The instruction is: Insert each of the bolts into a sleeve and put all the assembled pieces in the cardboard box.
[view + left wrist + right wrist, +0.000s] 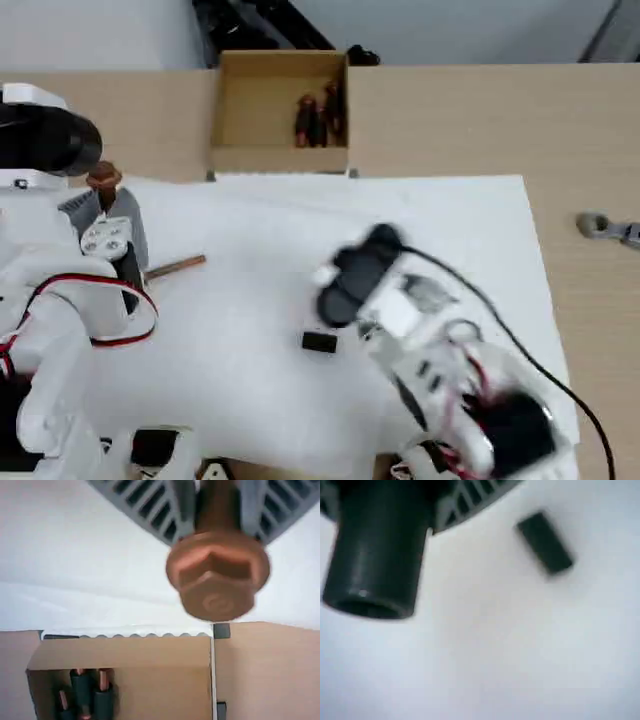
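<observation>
My left gripper (105, 203) is at the left of the white mat, shut on a copper bolt (103, 180). In the left wrist view the bolt's hex head (217, 575) sticks out from between the grey jaws. My right gripper (348, 285) hangs over the middle of the mat, shut on a black sleeve (375, 555). A loose black sleeve (319, 341) (545, 542) lies on the mat just beside it. Another bolt (175, 266) lies on the mat near the left arm. The cardboard box (240, 110) at the back holds several assembled pieces (320, 118) (85, 695).
The white mat (250, 220) covers most of the wooden table. A small metal part (600, 226) lies on bare wood at the far right. The right arm's black cable (500, 320) trails over the mat's right side.
</observation>
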